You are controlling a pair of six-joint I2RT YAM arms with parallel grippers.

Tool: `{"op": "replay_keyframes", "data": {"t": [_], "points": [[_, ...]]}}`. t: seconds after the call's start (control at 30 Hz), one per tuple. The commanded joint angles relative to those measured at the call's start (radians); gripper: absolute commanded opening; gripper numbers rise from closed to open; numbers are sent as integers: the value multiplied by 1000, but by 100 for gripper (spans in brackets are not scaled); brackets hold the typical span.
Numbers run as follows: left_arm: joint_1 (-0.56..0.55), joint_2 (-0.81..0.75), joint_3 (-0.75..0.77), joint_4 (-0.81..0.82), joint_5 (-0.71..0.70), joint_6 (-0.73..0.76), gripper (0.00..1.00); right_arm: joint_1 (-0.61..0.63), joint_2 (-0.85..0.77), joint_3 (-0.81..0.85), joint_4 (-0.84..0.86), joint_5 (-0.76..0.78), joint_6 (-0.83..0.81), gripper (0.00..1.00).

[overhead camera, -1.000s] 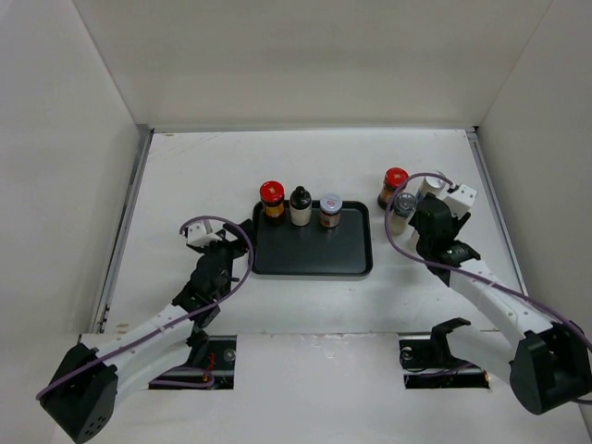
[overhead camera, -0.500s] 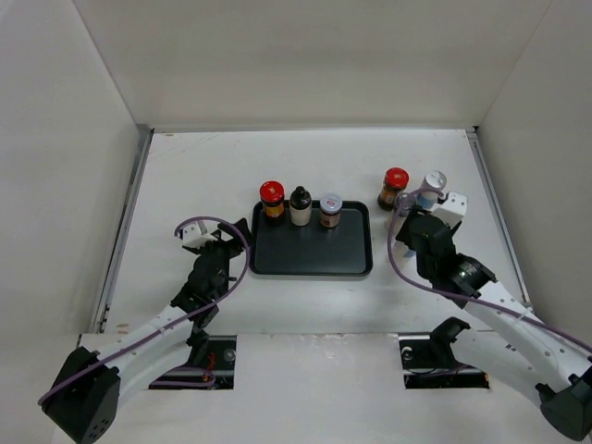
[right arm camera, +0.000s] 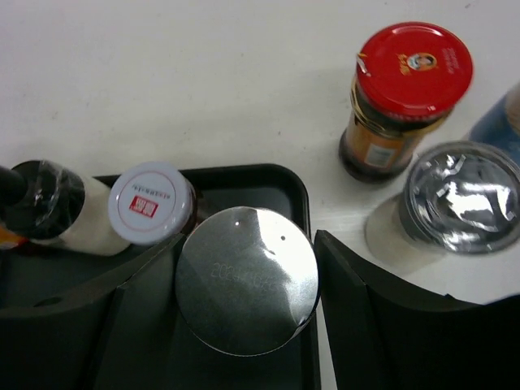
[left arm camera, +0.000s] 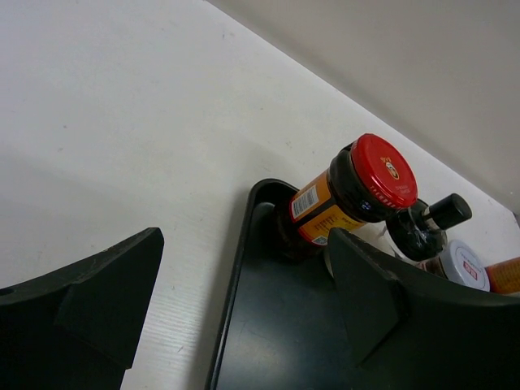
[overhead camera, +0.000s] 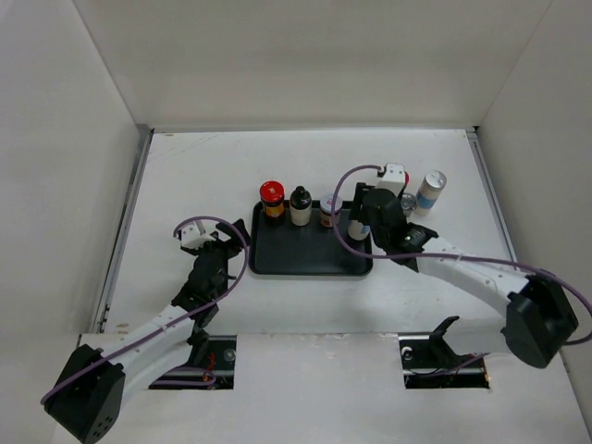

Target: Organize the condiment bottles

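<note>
Your black tray (overhead camera: 310, 257) holds three bottles (overhead camera: 301, 205) along its back edge. Your right gripper (right arm camera: 248, 248) pinches a silver-capped cylinder (right arm camera: 244, 280) at its back right corner, seemingly extending that row. Your left gripper (left arm camera: 240, 309) hangs beside it, spread, empty.

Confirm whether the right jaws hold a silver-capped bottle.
Yes, the silver-capped bottle sits clamped between the right jaws, over the tray.

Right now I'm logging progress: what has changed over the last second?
The right gripper carried a silver-capped cylinder leftward, from right of the black tray to over its right end, shut on it. The left gripper, open, and the tray's red-capped jar, black-capped bottle and pale-lidded jar stayed put.
</note>
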Motion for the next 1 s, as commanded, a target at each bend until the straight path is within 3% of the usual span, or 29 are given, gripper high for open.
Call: {"op": "replay_keyframes", "data": {"t": [0.0, 0.3, 0.67, 0.87, 0.97], "points": [[8, 1, -7, 58, -2, -9, 82, -49, 66, 90, 274, -55, -52, 52], [11, 12, -6, 59, -3, -9, 83, -120, 231, 162, 361, -103, -72, 55], [13, -19, -12, 56, 7, -9, 83, -117, 297, 162, 375, -95, -81, 74], [13, 1, -6, 59, 12, -9, 83, -108, 204, 156, 338, -84, -87, 92], [19, -13, -9, 55, 12, -9, 83, -108, 88, 111, 303, -32, -87, 94]]}}
